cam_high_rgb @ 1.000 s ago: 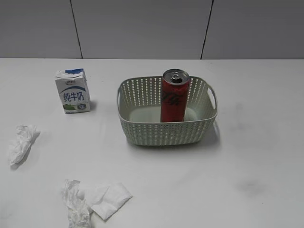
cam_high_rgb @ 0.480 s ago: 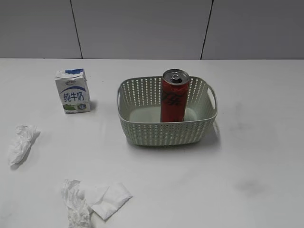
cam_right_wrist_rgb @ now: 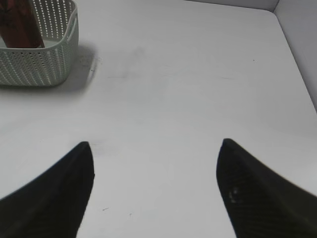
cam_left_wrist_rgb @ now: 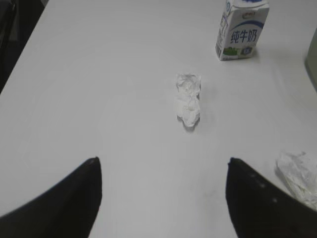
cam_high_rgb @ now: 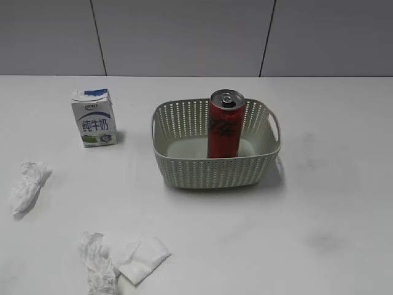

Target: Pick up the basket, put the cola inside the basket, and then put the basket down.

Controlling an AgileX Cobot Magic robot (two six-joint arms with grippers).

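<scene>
One cola (cam_high_rgb: 225, 125) upright inside basket (cam_high_rgb: 216, 172), seemingly nothing else.

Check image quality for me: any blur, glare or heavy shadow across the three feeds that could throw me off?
Exterior view: sharp and evenly lit, soft shadow right of the basket, small highlight on the cola top. Left wrist view: slightly soft, milk carton print still legible, jaws dark and featureless at the bottom. Right wrist view: clear, basket shadow on the table, jaws again near-black.

Cola (cam_right_wrist_rgb: 19, 25) top cut off, wrist view.
</scene>
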